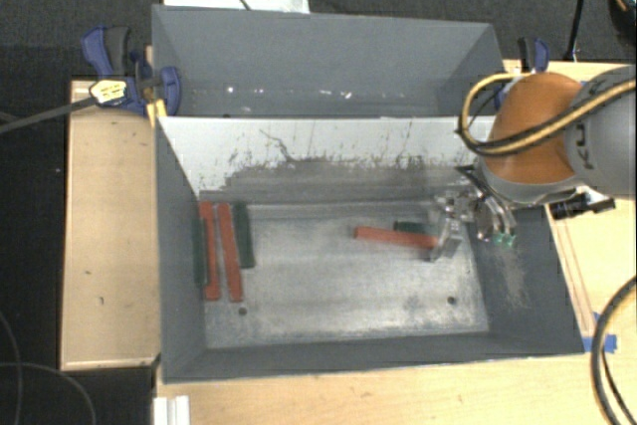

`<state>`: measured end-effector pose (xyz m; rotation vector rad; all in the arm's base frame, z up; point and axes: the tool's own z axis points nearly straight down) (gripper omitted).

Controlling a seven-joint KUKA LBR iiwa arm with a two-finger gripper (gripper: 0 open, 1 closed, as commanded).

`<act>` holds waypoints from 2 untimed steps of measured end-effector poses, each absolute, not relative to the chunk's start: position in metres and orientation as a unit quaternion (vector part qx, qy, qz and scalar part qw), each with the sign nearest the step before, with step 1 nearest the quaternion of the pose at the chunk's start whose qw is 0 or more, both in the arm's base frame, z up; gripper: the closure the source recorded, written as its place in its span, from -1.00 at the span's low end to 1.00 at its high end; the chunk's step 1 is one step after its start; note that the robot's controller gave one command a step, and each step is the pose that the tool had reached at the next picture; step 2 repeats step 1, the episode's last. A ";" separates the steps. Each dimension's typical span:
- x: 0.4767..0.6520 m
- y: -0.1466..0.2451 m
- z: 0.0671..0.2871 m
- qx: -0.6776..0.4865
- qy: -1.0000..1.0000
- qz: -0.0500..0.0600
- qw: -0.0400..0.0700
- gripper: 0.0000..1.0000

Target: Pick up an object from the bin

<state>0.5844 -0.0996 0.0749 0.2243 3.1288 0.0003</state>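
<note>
Two groups of sticks in the grey bin (328, 353). One red stick (383, 234) lies flat mid-floor with a dark green piece (408, 227) touching its far side. A row of red and green sticks (221, 249) sits lengthwise along the left wall, well apart from the first group.

Gripper (450, 232) is low at the red stick's right end, touching or just beside it. Can't tell whether it's apart, together or clamped on anything. Likely target is the red stick. The end-on approach fits the arm coming in from the right.

Room: back wall is near and the right slope sits close under the wrist. Bare floor lies in front and to the left. Straight up looks like the clean exit. Risk: the green piece may drag along.
</note>
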 end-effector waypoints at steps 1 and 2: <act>0.581 -0.075 0.217 0.055 0.998 0.000 0.005 1.00; 0.581 -0.075 0.217 0.055 0.998 0.000 0.005 1.00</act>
